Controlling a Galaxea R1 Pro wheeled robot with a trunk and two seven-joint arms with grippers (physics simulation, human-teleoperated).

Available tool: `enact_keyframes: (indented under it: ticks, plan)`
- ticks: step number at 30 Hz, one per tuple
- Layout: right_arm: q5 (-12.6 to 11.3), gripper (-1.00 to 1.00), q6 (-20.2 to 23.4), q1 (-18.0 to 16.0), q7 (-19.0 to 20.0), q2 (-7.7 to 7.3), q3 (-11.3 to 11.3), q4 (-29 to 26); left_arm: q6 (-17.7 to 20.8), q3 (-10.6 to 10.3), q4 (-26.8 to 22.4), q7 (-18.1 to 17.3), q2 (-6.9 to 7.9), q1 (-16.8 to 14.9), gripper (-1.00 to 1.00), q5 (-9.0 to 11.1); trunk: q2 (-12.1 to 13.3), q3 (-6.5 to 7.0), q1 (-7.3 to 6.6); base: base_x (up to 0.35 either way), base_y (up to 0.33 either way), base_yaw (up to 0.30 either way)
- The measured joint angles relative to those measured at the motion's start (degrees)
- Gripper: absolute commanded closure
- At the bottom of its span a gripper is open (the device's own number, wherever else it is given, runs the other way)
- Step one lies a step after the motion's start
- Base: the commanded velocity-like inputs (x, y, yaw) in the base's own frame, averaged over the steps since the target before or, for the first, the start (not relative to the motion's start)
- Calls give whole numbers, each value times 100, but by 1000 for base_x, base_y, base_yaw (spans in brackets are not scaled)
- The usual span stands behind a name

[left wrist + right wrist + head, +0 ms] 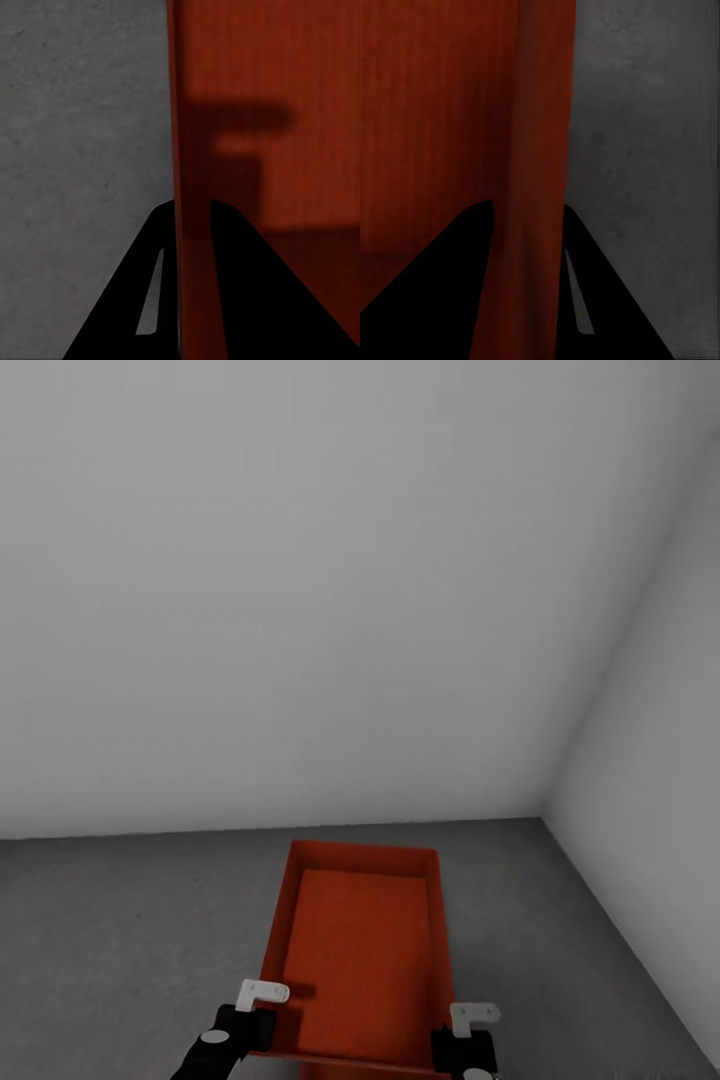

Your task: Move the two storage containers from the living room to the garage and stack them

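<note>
One orange-red storage container [362, 960] is in front of the robot, above the dark grey concrete floor [120, 930], near the corner where two plain white walls [300, 590] meet. It has no lid and its inside is empty. The left end effector [262, 1000] is closed on the left side wall of the container; in the left wrist view, the wall [191, 187] passes between its two dark fingers [247, 292]. The right end effector [470, 1025] is closed on the right side wall in the same way, with the wall [536, 187] between its fingers [435, 285]. Whether the container touches the floor or is held a little above it, I cannot tell.
</note>
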Motion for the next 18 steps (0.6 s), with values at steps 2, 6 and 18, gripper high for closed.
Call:
enact_keyframes:
  ticks: [2, 6, 18]
  plan:
    - [1, 100, 1, 16, 0, -1, -14, 0, 0, 2, 19, -6, -6, -1, 100, -14, 0, 0, 0, 0, 0, -163]
    - [-19, 100, 1, 47, 0, -6, -15, 4, 2, -4, 58, -8, -11, 2, 100, -16, 0, 0, 0, 0, 0, -52]
    - [-8, 100, 7, -52, 3, -3, 36, 1, 17, -5, -69, 21, 6, 4, 100, 32, 0, -1, 3, -167, -44, -3]
